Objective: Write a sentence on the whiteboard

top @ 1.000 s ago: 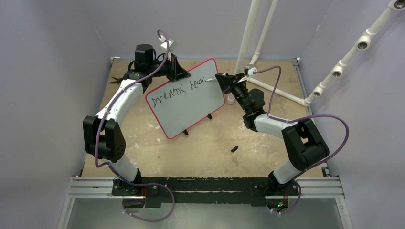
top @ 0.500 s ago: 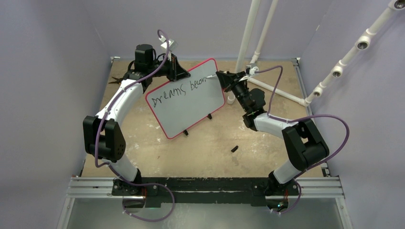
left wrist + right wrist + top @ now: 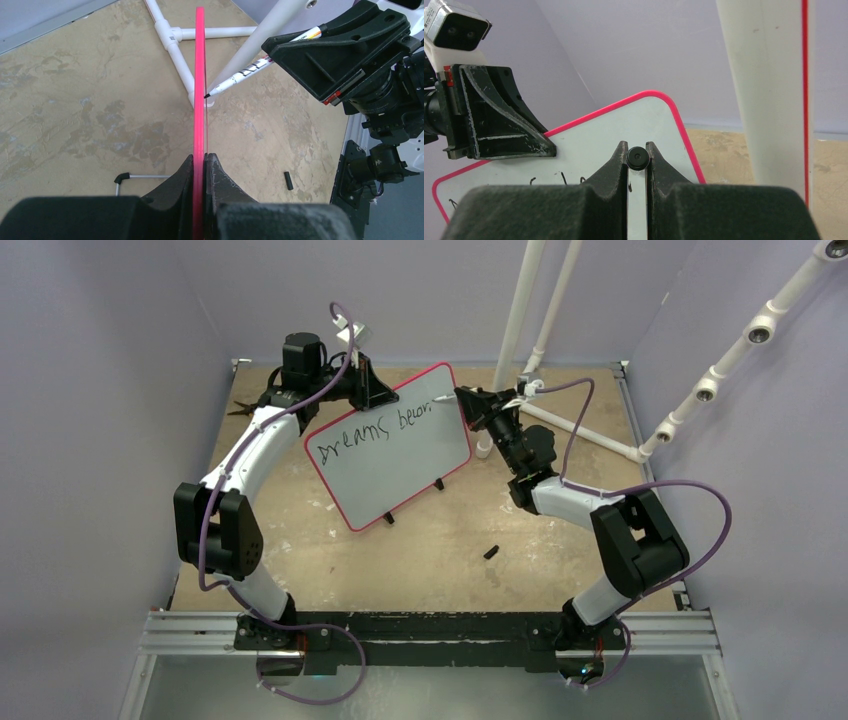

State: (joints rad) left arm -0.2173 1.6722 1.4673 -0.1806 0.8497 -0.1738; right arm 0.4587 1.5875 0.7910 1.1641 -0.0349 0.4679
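— Left gripper (image 3: 200,161)?
— Clamped shut on the whiteboard (image 3: 395,465), at its top rim. The right gripper (image 3: 637,156) pinches one marker (image 3: 241,76), tip at the board's face.
— Counts, near to far?
— One small black piece (image 3: 491,552) on the table (image 3: 440,540). One board, upright mid-table. Its sentence (image 3: 370,435) has two words so far. White pipes (image 3: 590,435) stand behind.
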